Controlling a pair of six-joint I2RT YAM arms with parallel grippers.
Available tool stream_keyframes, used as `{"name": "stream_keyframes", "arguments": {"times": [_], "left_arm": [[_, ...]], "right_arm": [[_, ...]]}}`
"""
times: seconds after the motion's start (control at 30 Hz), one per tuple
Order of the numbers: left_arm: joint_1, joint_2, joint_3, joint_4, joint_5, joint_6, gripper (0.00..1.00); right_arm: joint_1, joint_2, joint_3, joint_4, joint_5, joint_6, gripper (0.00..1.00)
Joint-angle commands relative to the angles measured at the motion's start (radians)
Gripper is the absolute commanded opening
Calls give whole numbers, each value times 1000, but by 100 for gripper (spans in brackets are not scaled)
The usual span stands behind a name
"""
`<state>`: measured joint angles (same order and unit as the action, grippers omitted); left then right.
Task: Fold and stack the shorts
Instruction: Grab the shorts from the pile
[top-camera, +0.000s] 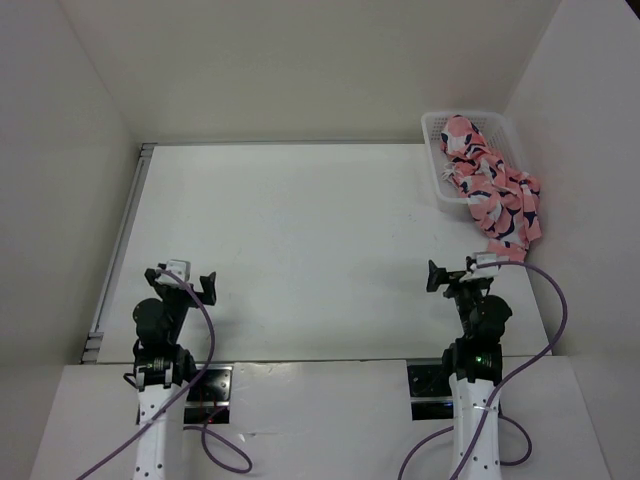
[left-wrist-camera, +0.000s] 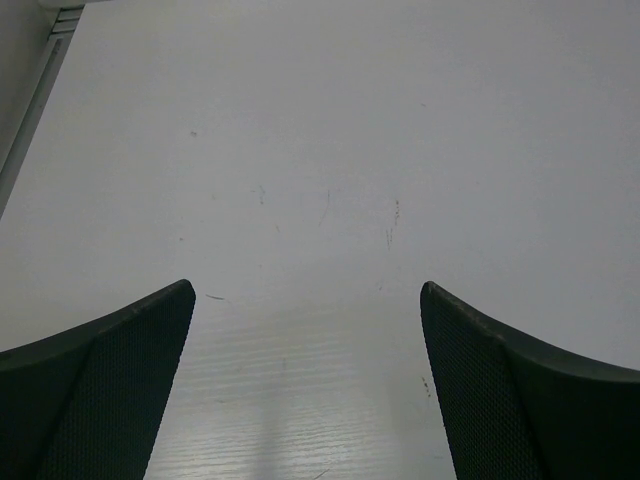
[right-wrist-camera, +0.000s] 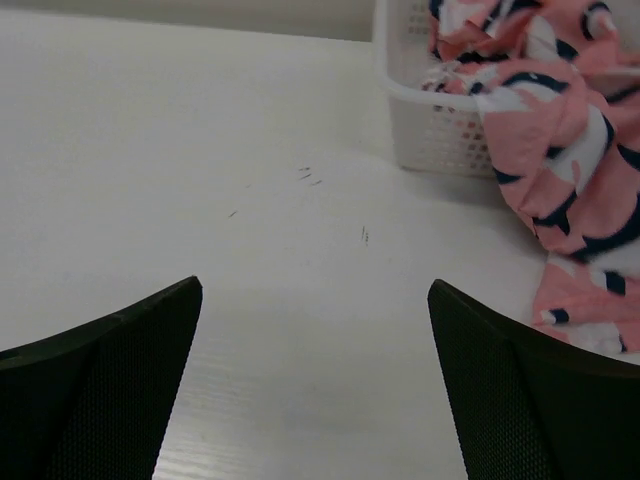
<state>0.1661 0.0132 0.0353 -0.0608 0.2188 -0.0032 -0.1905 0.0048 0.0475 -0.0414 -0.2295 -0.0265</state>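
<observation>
The salmon-pink shorts (top-camera: 492, 188) with a navy-and-white print lie heaped in a white mesh basket (top-camera: 436, 160) at the far right and spill over its near rim onto the table. In the right wrist view the shorts (right-wrist-camera: 560, 130) hang out of the basket (right-wrist-camera: 425, 140) at the upper right. My right gripper (top-camera: 452, 273) is open and empty, near the table's front, a short way in front of the spilled cloth; its fingers (right-wrist-camera: 520, 400) are wide apart over bare table. My left gripper (top-camera: 183, 278) is open and empty at the front left, far from the shorts.
White walls close the table on the left, back and right. A metal rail (top-camera: 120, 240) runs along the table's left edge, also seen in the left wrist view (left-wrist-camera: 40, 80). Both arms' purple cables (top-camera: 545, 340) loop near the bases.
</observation>
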Motion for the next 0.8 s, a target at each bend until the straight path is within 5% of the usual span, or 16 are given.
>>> {"name": "stream_keyframes", "arguments": {"times": [0.0,0.07,0.13,0.17,0.27,0.33,0.4,0.43,0.5,0.53,0.63,0.7,0.77], "left_arm": [[-43,-35,-28,24,-62,3,100],[-69,-35,-28,24,-91,3,100],[-80,-35,-28,24,-101,3,100],[-80,-35,-28,24,-101,3,100],[-80,-35,-28,24,-82,3,100],[-80,-35,6,-14,107,3,100],[-80,-35,37,-198,532,3,100],[-80,-35,104,-452,674,3,100],[-99,-35,120,-464,803,3,100],[-99,-35,86,-415,803,3,100],[-99,-35,-10,221,792,3,100],[-112,25,38,252,832,3,100],[-158,218,101,399,786,3,100]], "right_arm": [[-6,-11,-12,2,-351,-349,99],[-6,-11,17,-87,-506,-487,98],[-6,-11,38,-181,-764,-954,98],[-6,-11,72,-410,-792,-1341,98],[-6,-11,40,-238,-590,-1756,98],[-6,-11,17,-67,-574,-1898,98],[-6,-11,34,13,-616,-1899,98],[-6,-11,67,64,-678,-1880,98],[-6,-11,95,112,-752,-1842,98],[-6,-11,116,133,-821,-1793,98],[-6,68,193,176,-908,-1759,98],[-6,195,285,132,-919,-1757,98],[-6,468,565,56,-865,-1752,98]]}}
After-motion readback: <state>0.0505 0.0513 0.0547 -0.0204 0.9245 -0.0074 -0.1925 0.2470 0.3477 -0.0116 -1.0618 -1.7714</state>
